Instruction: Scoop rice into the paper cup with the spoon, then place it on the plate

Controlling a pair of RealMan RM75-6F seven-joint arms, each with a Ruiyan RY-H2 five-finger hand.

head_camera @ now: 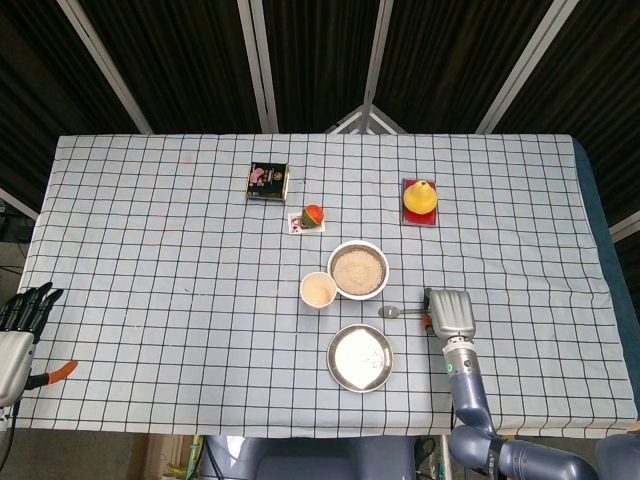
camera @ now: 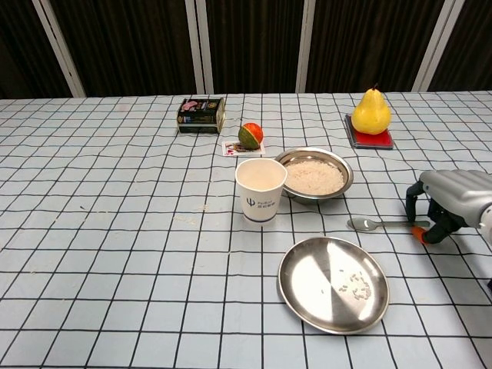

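Nothing is scooped yet, as far as I can judge. The metal spoon lies flat on the checked tablecloth at right of centre in the chest view, its bowl empty. The right hand (camera: pixel 446 206) has its fingers curled down around the handle end; whether they actually grip it, I cannot tell. The white paper cup (camera: pixel 260 189) stands mid-frame, touching the steel bowl of rice (camera: pixel 314 174); its contents are unclear. The round steel plate (camera: pixel 333 284), with a few rice grains on it, waits below. The left hand (head_camera: pixel 20 325), lower left of the head view, holds nothing, fingers apart. Scooping, filling and placing all remain.
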